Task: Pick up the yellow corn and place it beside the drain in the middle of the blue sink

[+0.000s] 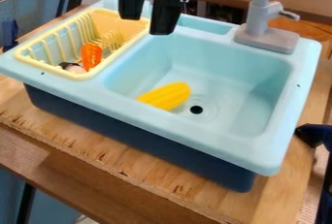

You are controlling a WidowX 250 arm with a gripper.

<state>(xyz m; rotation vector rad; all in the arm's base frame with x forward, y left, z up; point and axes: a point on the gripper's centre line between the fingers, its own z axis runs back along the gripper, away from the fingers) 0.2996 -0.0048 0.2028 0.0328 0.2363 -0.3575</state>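
Lying in the pale-blue sink (299,72) beside its drain (196,109), the yellow toy (167,96) looks oblong and ridged; the gripper (146,26) hangs above, empty jaws parted.

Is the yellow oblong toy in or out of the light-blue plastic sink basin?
In: the yellow oblong toy lies inside the light-blue basin, beside the dark round drain hole.

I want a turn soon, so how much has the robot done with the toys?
The orange toy and a dark-and-pale one are already in the yellow rack. The gripper is open with nothing in it. The yellow toy lies in the sink by the drain; if it belongs in the rack, that one is left.
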